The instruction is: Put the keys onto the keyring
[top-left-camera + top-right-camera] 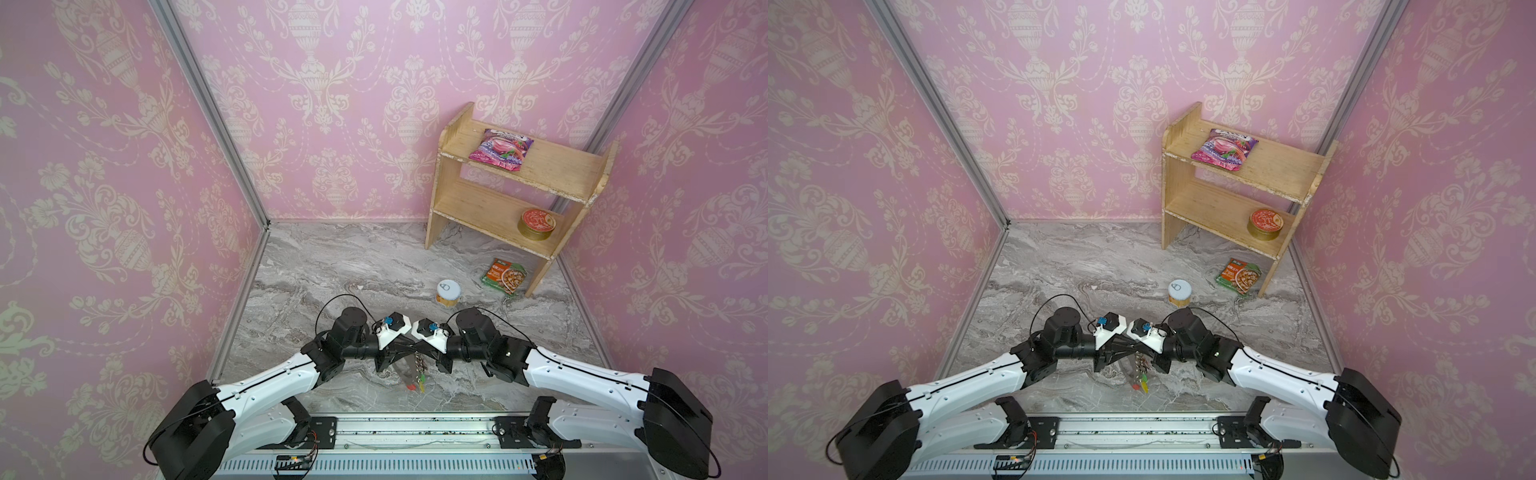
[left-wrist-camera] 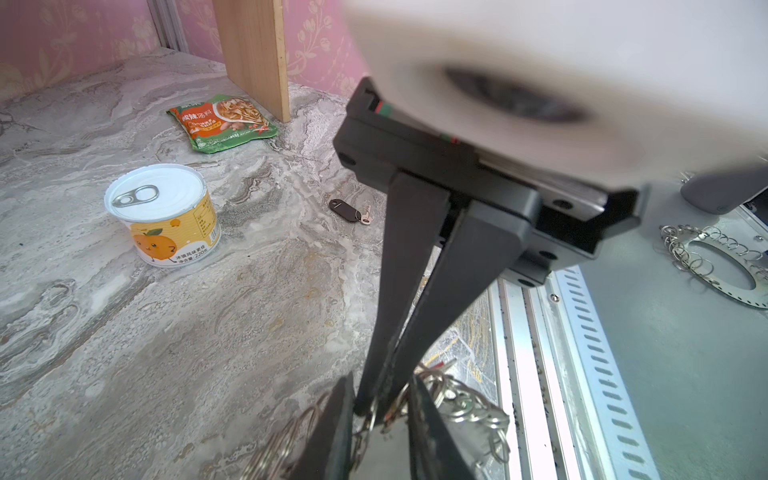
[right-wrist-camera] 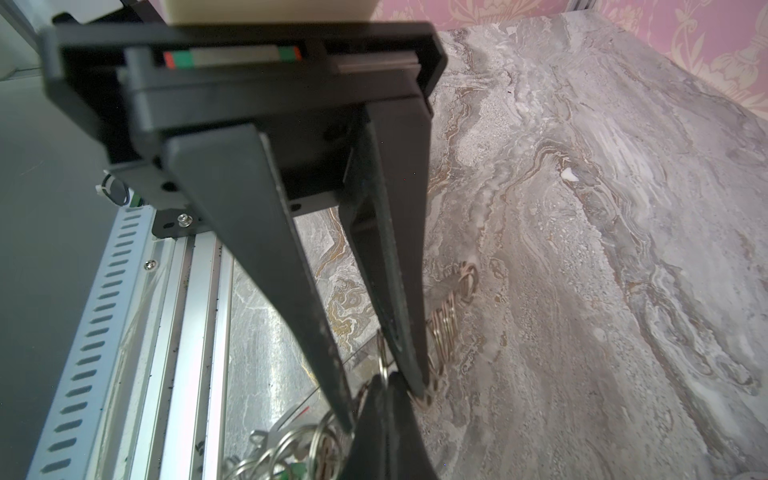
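Reaching inward tip to tip, right hand [image 2: 376, 409] clenched on hanging keyring [image 1: 419, 365], left hand [image 3: 382, 407] slightly parted

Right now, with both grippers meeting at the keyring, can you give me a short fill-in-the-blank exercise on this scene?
1. The black key lies loose on the marble ___.
2. The can shows a cartoon ___ on its label.
3. The red tin sits on the ___ board of the wooden shelf.
Missing words: table; orange; lower.
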